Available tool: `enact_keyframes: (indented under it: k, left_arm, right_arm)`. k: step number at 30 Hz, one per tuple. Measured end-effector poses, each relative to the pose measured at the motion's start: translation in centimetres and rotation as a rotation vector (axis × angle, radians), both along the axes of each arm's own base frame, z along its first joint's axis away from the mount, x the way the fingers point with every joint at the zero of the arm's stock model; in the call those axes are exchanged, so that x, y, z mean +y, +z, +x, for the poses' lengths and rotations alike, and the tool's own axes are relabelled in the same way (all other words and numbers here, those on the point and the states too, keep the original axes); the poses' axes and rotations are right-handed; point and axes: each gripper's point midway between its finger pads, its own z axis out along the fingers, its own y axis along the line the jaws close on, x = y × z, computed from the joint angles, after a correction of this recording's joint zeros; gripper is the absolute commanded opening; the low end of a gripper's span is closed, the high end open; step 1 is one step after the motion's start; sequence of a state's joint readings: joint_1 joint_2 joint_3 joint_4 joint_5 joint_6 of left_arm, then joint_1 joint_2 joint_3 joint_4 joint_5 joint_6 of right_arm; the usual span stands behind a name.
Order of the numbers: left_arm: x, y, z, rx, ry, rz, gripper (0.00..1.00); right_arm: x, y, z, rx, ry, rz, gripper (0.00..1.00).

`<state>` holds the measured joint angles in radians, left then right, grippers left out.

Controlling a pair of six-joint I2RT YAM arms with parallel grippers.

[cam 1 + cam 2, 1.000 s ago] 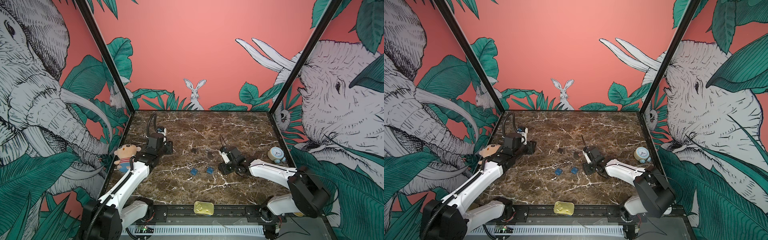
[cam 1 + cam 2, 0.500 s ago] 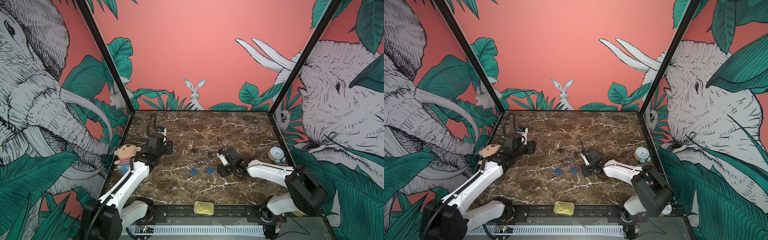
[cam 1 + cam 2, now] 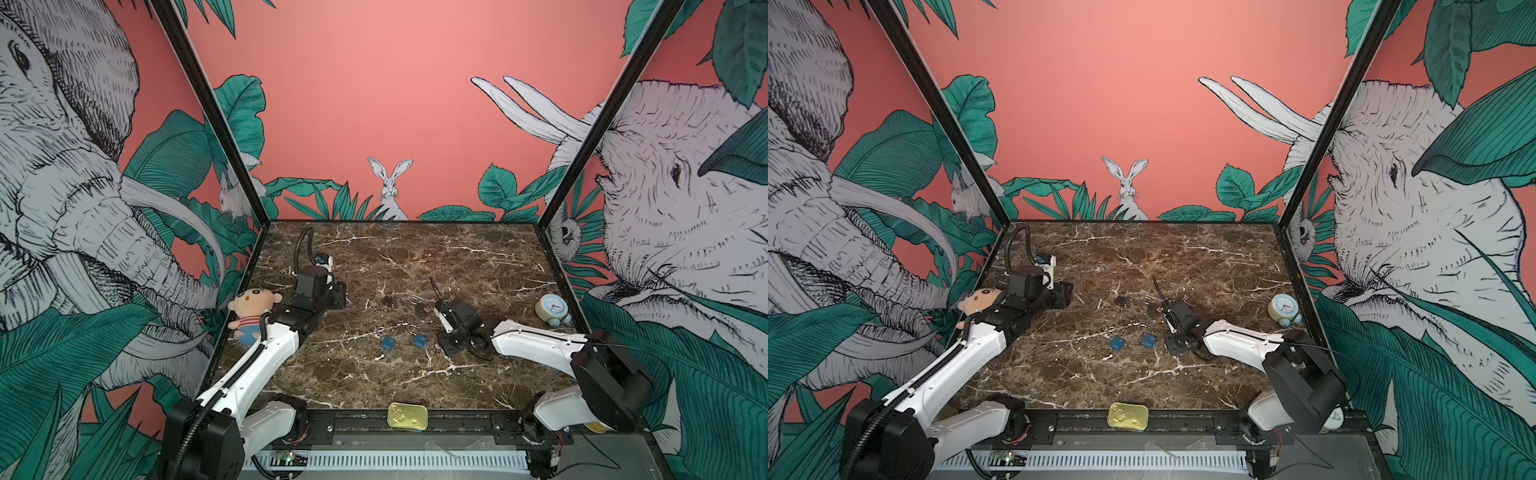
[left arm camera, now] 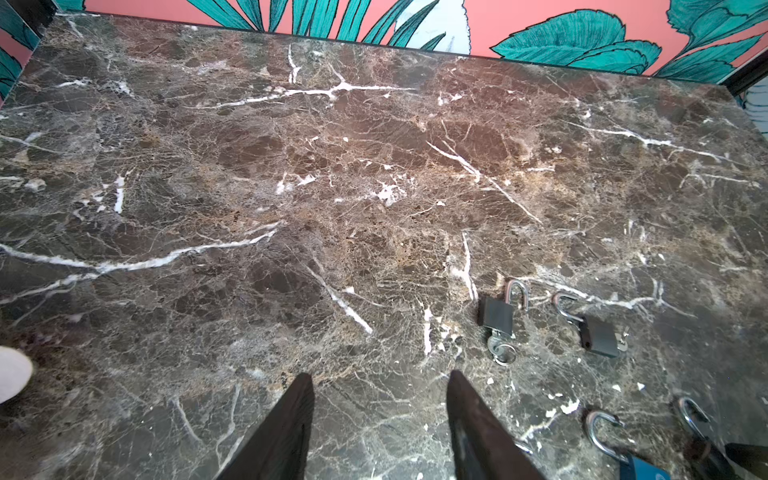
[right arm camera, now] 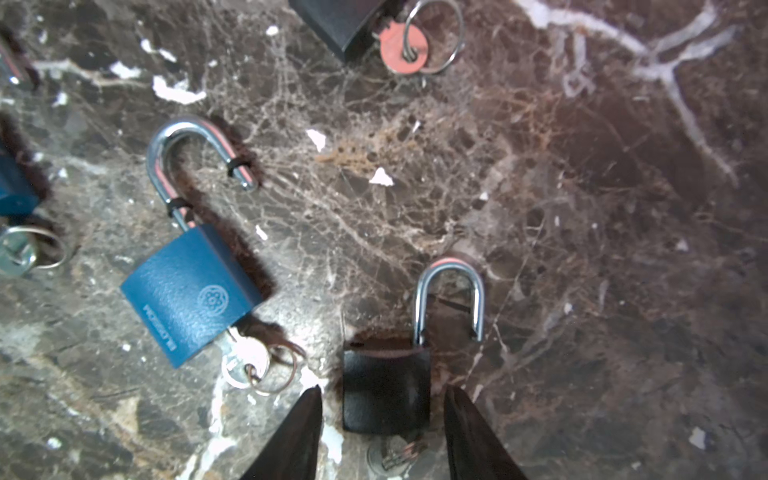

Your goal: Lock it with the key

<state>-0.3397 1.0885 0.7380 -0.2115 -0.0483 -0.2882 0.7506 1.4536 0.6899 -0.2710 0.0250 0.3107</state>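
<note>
A black padlock (image 5: 386,390) lies flat on the marble with its shackle (image 5: 451,299) sprung open and its key (image 5: 392,455) in the bottom. My right gripper (image 5: 384,388) straddles the padlock's body, open, with a gap on each side. In both top views that gripper (image 3: 448,348) (image 3: 1173,345) hides this padlock. A blue padlock (image 5: 191,291) (image 3: 419,341) with an open shackle and a key (image 5: 245,361) lies just beside it. My left gripper (image 4: 380,376) (image 3: 338,297) is open over bare marble at the left.
Several more padlocks lie around: a blue one (image 3: 387,343), and two black ones (image 3: 387,300) (image 3: 420,307). A plush doll (image 3: 251,313) sits by the left wall. A small clock (image 3: 550,309) stands at the right, and a gold tin (image 3: 407,415) lies at the front edge.
The right gripper has edged slightly left and toward the front, close to the blue padlocks. The left arm has not moved.
</note>
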Motion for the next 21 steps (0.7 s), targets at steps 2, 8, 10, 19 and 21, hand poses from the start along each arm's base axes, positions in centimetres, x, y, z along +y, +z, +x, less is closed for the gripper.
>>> enact_keyframes:
  k: [2,8,10,19,21]
  left_arm:
    - [0.0,0.0,0.0,0.0,0.0,0.0,0.54]
    - [0.01,0.0,0.0,0.0,0.0,0.0,0.54]
    - [0.01,-0.02,0.0,0.0,0.0,0.0,0.54]
    - [0.01,0.0,0.0,0.0,0.0,0.001,0.54]
    - [0.02,-0.01,0.0,0.0,0.0,0.001,0.54]
  right_arm:
    - [0.05,-0.07,0.05,-0.005,0.002,-0.011,0.45]
    - [0.02,-0.67,-0.01,-0.004,0.01,-0.051,0.41]
    - [0.11,-0.82,-0.01,-0.003,0.013,-0.064,0.41]
    - [0.6,-0.83,0.26,-0.012,0.023,-0.09,0.31]
    - [0.64,-0.79,0.27,-0.014,0.027,-0.098,0.28]
